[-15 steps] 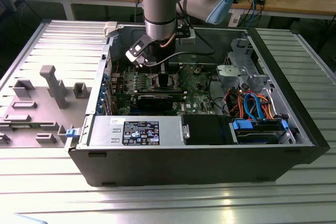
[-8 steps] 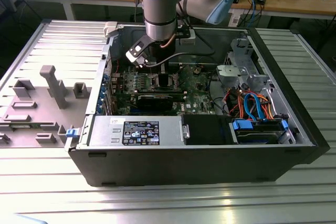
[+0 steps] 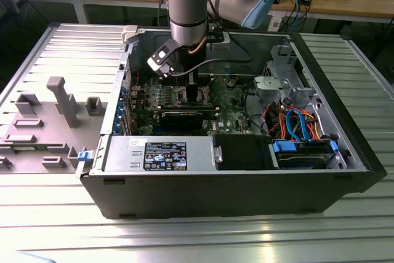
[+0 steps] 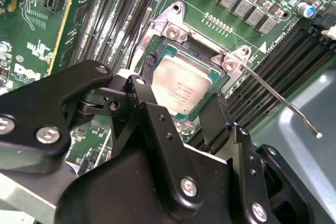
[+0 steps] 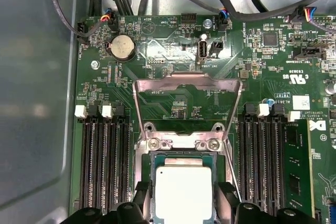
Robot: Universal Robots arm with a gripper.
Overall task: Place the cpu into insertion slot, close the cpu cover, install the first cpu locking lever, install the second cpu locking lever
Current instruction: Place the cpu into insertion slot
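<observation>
Gripper (image 5: pixel 184 205) spread wide, fingers flanking the cpu (image 5: pixel 184 192) without visibly clamping it, low centre of the first wrist view. Cpu seated in the insertion slot (image 5: pixel 152 174). Cpu cover (image 5: pixel 187 85) swung up, open, mid-frame. Locking lever (image 4: pixel 286 106) raised, right of the second wrist view.

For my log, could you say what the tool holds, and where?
Nothing, it seems: the cpu lies in the insertion slot, the tool open astride it.

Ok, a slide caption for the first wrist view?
Open gripper straddling the chip seated in its socket, cover frame raised open.
</observation>
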